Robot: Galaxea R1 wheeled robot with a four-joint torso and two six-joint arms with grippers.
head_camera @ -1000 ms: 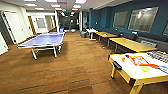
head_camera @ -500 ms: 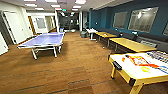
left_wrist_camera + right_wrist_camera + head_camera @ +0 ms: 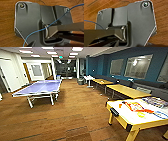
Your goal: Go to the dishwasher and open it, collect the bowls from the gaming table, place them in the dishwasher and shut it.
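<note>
From the head camera the view has shifted left against the two earlier frames, so I judge I'm beginning to turn right and no nearer to collecting anything. The gaming table (image 3: 140,114), yellow-legged with a white top and orange-red markings, sits at my lower right on the wood floor (image 3: 75,114), the ping-pong table (image 3: 40,88) well apart to the left; I can't pick out bowls on it, nor any dishwasher. Whether either arm's fingers are apart or together I cannot tell.
</note>
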